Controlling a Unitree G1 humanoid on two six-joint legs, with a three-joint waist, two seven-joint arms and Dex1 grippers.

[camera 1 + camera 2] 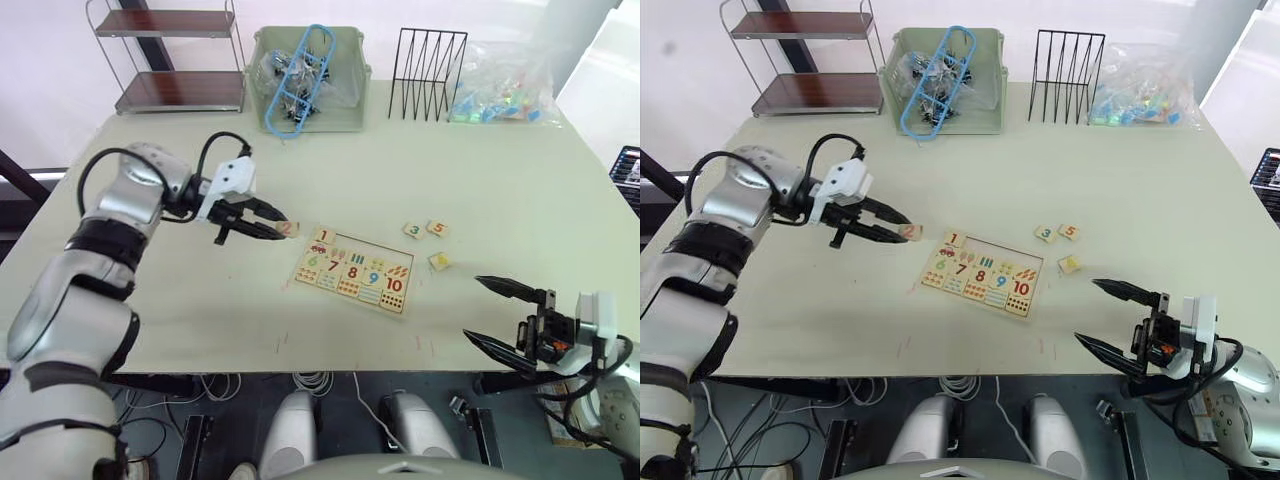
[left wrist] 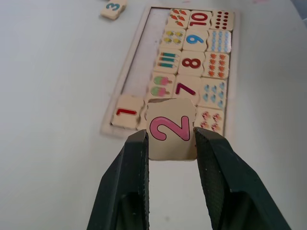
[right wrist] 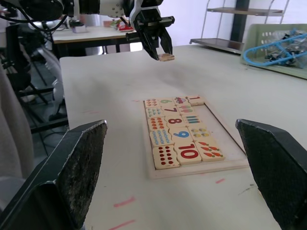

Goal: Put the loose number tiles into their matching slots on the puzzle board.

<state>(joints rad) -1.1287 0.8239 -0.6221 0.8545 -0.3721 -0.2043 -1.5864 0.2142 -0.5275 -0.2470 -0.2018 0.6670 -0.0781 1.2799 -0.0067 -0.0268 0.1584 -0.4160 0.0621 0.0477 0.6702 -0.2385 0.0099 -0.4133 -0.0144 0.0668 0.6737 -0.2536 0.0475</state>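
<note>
The puzzle board (image 1: 352, 268) lies flat at the middle of the table. A "1" tile (image 2: 125, 111) sits at one end of its row of matching slots (image 2: 144, 62); the other slots in that row are bare. My left gripper (image 1: 283, 229) is shut on the pink "2" tile (image 2: 170, 129) and holds it in the air just off the board's left end, near the "1". Loose number tiles "3" (image 1: 412, 230) and "5" (image 1: 437, 228) and one more tile (image 1: 439, 261) lie right of the board. My right gripper (image 1: 474, 308) hangs open and empty by the table's front right edge.
Along the back of the table stand a green bin (image 1: 345, 118) with blue hangers, a black wire rack (image 1: 428, 62) and a plastic bag (image 1: 505, 90) of coloured pieces. A metal shelf (image 1: 180, 60) stands beyond the back left corner.
</note>
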